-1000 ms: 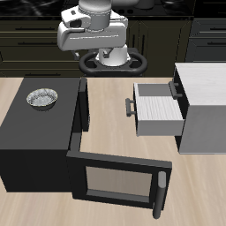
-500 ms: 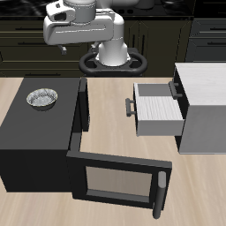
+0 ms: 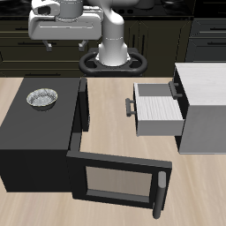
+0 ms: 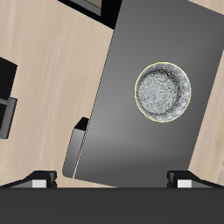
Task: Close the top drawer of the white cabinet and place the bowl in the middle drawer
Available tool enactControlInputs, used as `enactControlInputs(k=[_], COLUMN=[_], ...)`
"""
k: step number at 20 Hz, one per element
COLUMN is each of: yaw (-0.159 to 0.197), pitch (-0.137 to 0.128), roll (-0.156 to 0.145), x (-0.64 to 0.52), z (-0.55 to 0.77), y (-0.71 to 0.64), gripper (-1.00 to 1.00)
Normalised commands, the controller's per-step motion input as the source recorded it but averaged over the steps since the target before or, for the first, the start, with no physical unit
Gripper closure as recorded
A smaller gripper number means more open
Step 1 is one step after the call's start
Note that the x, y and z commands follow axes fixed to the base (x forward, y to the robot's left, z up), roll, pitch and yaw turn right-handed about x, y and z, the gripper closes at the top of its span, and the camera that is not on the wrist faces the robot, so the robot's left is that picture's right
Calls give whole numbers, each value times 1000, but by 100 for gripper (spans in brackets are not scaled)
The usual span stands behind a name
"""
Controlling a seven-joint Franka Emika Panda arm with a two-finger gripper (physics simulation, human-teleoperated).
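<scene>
The silvery bowl (image 3: pixel 41 97) sits on the flat top of the black box (image 3: pixel 35 124); it also shows in the wrist view (image 4: pixel 163 91). My gripper (image 3: pixel 64 43) hangs high behind the black box, open and empty, above and farther back than the bowl. In the wrist view the gripper (image 4: pixel 112 178) has its fingertips (image 4: pixel 39 178) wide apart. The white cabinet (image 3: pixel 207 101) stands across the table. Its middle drawer (image 3: pixel 159 110) is pulled out, with its dark handle (image 3: pixel 130 108) toward the black box. The top drawer is shut above it.
The black box's hinged door (image 3: pixel 115 181) stands swung open near the table's front edge. Bare wooden table (image 3: pixel 106 119) lies between the black box and the open drawer. My arm's base (image 3: pixel 113 60) stands at the back.
My arm has swung from near the base toward the black box's side, and the gripper now hangs behind the box. The bowl, the drawer and the door have not moved.
</scene>
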Motion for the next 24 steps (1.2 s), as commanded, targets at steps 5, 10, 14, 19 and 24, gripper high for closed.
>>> enactControlInputs(k=[5, 10, 14, 19, 24], yaw=[-26, -22, -16, -42, 3], pitch=[-5, -7, -3, -7, 5], roll=[-5, -19, -16, -16, -5], x=[235, 236, 219, 153, 86], z=[3, -71, -52, 30, -62], y=[-153, -81, -34, -128, -29], gripper=[-100, -100, -100, -100, -100])
